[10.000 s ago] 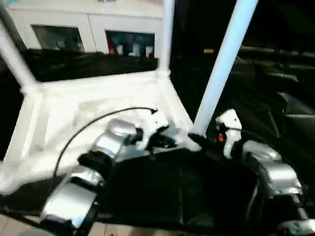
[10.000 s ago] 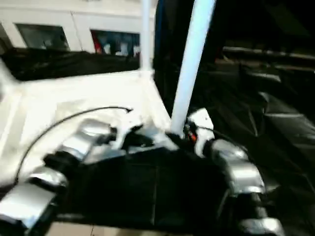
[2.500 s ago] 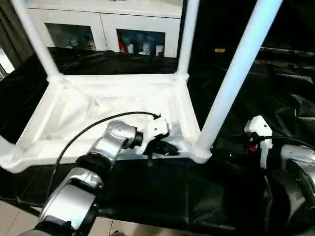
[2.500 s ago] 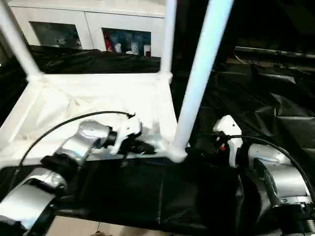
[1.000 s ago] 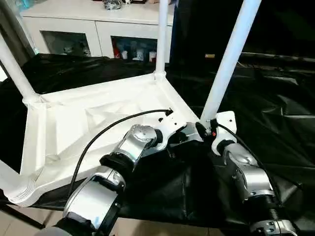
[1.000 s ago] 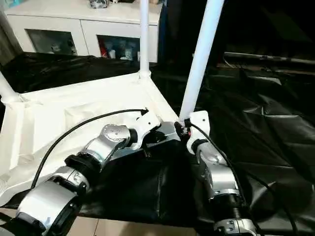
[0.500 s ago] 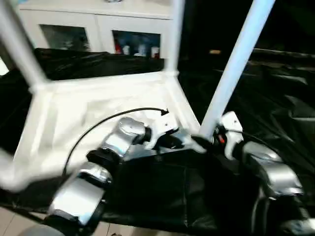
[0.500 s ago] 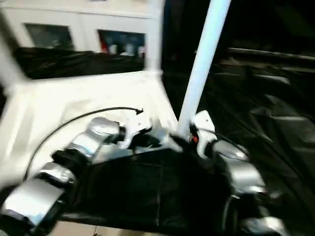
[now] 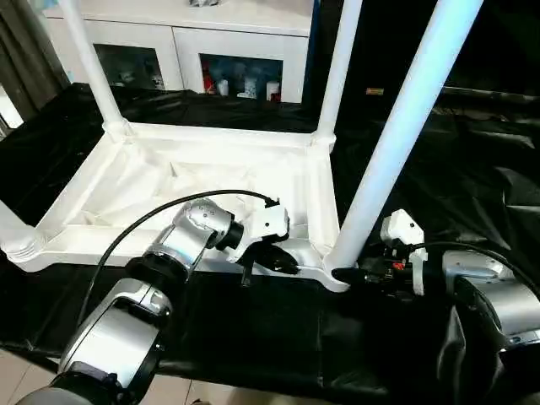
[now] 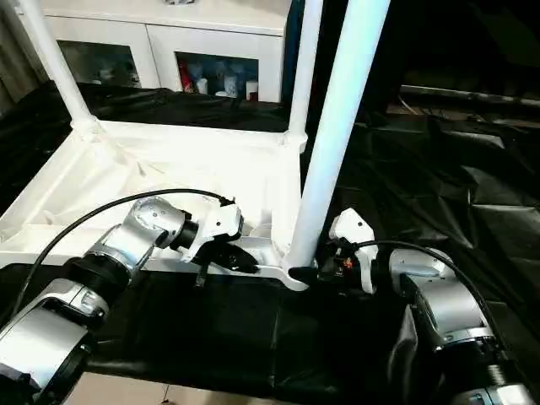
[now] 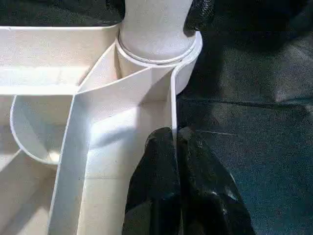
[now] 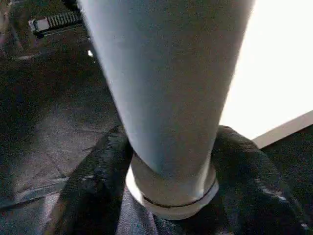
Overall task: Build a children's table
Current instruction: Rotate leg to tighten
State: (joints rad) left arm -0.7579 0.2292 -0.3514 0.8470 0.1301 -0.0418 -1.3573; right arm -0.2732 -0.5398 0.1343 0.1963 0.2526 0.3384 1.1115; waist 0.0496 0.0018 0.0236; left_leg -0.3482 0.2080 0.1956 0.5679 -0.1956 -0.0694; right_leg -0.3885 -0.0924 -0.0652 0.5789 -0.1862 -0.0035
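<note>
Children's table (image 9: 194,181): smooth glossy white plastic, lies upside down on crinkled black sheeting (image 9: 472,143), thin-walled ribs facing up, tapered round legs standing in the round corner sockets. Left gripper (image 11: 175,147): black textured fingers pinched together on the thin rim wall, near-corner socket just beyond the tips, forearm reaching in low from the near edge. Right gripper (image 12: 171,147): fingers spread to either side of the near-right leg (image 9: 396,135) at its socket collar, contact unclear, forearm low and level.

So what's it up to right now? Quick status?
Left gripper pinched shut on table top's near rim. Right gripper clasping near leg's base. Table upside down, legs up. Nothing blocking.
</note>
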